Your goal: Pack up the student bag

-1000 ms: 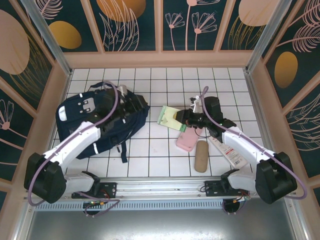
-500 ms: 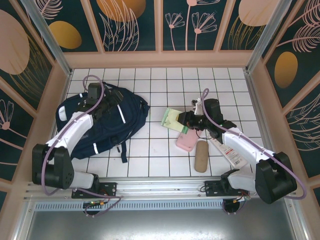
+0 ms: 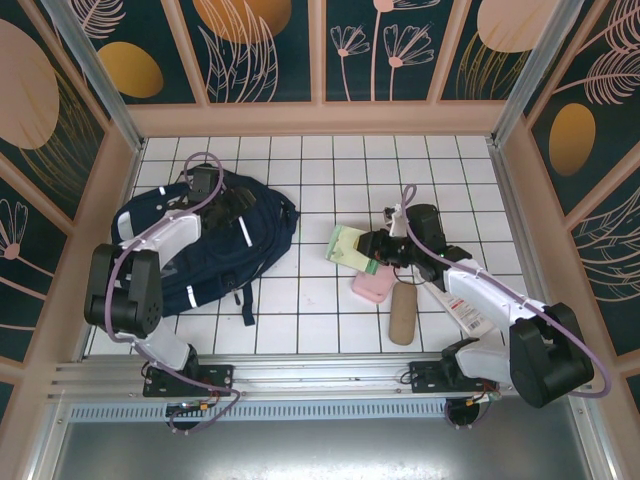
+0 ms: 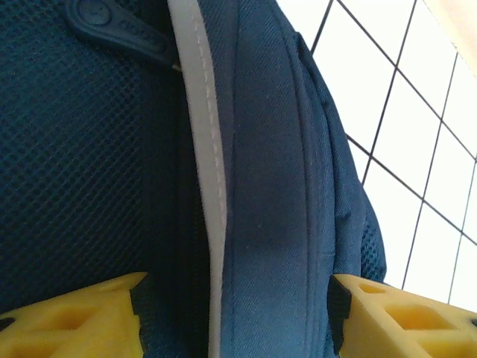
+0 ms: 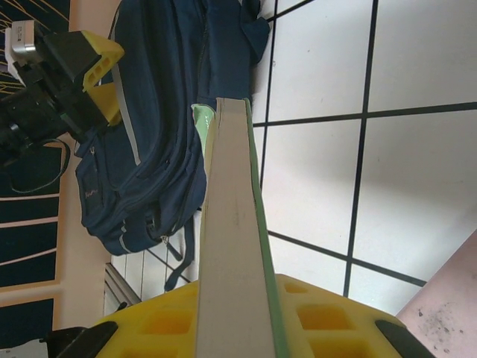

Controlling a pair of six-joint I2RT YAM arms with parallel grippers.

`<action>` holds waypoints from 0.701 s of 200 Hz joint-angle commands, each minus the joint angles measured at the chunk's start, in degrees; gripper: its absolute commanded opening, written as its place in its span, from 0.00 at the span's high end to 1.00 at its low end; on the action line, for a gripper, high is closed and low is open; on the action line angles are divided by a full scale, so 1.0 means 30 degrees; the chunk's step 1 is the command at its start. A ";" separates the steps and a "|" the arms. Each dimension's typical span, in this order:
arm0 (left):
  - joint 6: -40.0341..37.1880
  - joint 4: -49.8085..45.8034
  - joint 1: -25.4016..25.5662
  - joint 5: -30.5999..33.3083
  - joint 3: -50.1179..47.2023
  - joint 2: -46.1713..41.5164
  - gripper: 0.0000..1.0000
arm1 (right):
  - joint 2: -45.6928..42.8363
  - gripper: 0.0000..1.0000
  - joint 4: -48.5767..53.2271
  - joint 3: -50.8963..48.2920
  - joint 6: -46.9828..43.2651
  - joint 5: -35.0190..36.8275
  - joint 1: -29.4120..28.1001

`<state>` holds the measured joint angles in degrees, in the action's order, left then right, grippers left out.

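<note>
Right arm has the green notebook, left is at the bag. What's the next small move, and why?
Probably close the left gripper on the fabric fold of the student bag: its open fingers straddle that ridge, while the right gripper holds the green notebook off to the side, needing an opening.

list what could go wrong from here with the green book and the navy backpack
1. The right gripper pinches the thin green-covered book by one edge only, so it may pivot or slip while being carried across.
2. The left gripper straddles a fold of the large navy-blue fabric backpack with its jaws open. Closing there may catch only loose cloth, leaving no opening for the book.
</note>
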<state>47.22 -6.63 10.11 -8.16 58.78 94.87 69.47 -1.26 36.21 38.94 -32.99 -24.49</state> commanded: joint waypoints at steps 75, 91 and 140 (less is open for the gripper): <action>-0.0572 0.1632 -0.0031 -0.1587 0.2446 0.2581 0.98 | -0.1332 1.00 -0.0160 -0.0351 -0.0962 -0.0120 0.0713; -0.1360 0.1048 0.0020 -0.2243 0.3434 0.3069 1.00 | -0.1747 1.00 0.0566 -0.0266 -0.1113 0.1042 0.0779; -0.3602 -0.2172 0.2431 -0.2809 0.8070 0.4870 1.00 | -0.2844 1.00 0.2538 -0.0390 -0.1085 0.4954 0.1116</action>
<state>41.85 -10.41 11.73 -11.64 75.61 107.20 63.55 4.16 35.46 36.67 -24.64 -21.80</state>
